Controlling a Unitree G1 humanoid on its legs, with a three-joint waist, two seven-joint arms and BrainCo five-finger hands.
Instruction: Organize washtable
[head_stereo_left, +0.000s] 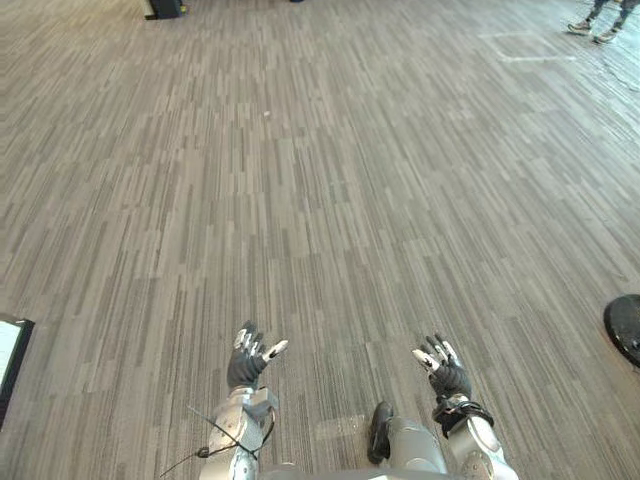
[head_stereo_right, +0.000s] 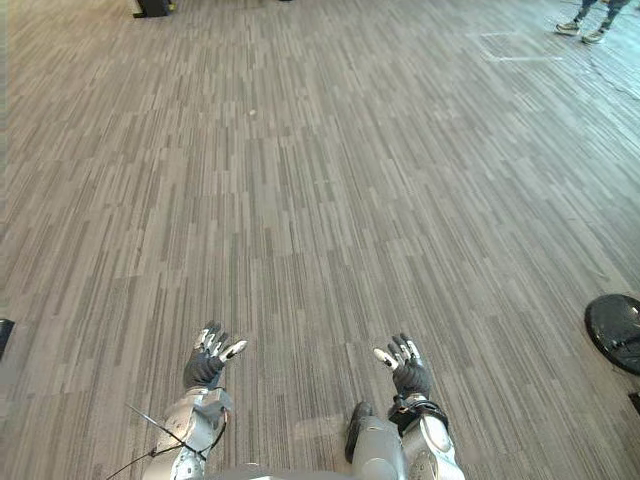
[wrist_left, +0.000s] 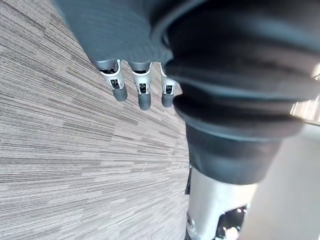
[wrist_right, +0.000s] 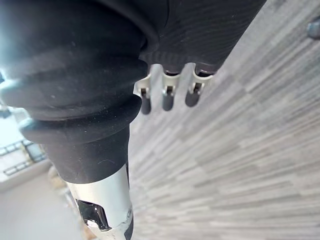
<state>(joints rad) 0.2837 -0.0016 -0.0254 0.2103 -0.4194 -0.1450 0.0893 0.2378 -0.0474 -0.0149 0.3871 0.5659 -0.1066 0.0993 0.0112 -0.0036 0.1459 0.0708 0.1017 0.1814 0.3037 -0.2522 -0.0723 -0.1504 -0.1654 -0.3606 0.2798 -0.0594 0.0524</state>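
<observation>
My left hand (head_stereo_left: 247, 362) hangs over the grey striped carpet at the lower left, fingers straight and spread, holding nothing. My right hand (head_stereo_left: 444, 371) is at the lower right, also open and empty. In the left wrist view the left hand's fingers (wrist_left: 143, 92) point out over bare carpet. The right wrist view has the right hand's fingers (wrist_right: 168, 97) relaxed above carpet. No washtable or item to sort appears in these views.
A dark-framed white panel (head_stereo_left: 10, 360) lies at the left edge. A black round object (head_stereo_left: 624, 326) sits at the right edge. A person's shoes (head_stereo_left: 592, 30) stand far back right. A dark object (head_stereo_left: 164, 9) stands at the far back left.
</observation>
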